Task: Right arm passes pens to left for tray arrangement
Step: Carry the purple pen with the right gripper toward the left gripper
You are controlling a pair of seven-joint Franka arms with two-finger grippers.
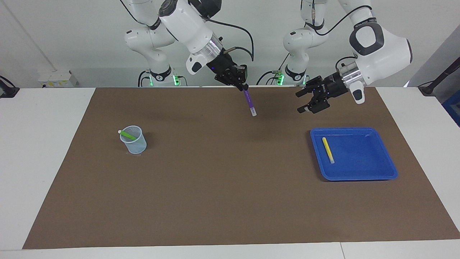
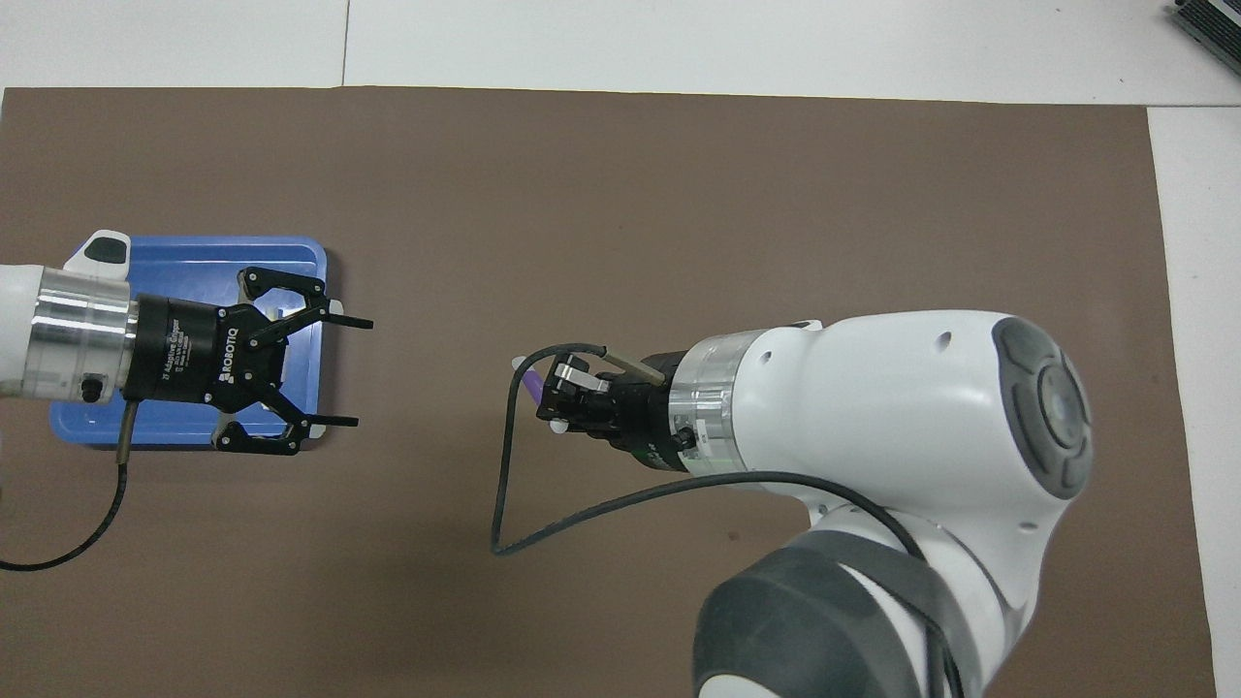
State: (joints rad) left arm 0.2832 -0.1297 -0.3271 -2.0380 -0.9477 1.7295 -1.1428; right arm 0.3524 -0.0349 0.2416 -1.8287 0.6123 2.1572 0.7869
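Note:
My right gripper [image 1: 243,86] is shut on the top of the purple pen [image 1: 249,103], which hangs whitish end down over the middle of the brown mat, near the robots' edge. In the overhead view the right gripper [image 2: 555,399] covers all but a tip of the purple pen [image 2: 531,386]. My left gripper [image 1: 300,102] is open and empty in the air, pointing toward the pen with a gap between them; in the overhead view it [image 2: 355,372] overlaps the blue tray [image 2: 175,262]. The yellow pen [image 1: 327,149] lies in the tray [image 1: 359,169]. The green pen [image 1: 127,135] stands in a clear cup [image 1: 136,144].
The brown mat [image 1: 215,187] covers most of the white table. The cup stands toward the right arm's end, the tray toward the left arm's end. My two white arms with green-lit bases [image 1: 160,77] [image 1: 295,76] stand at the robots' edge.

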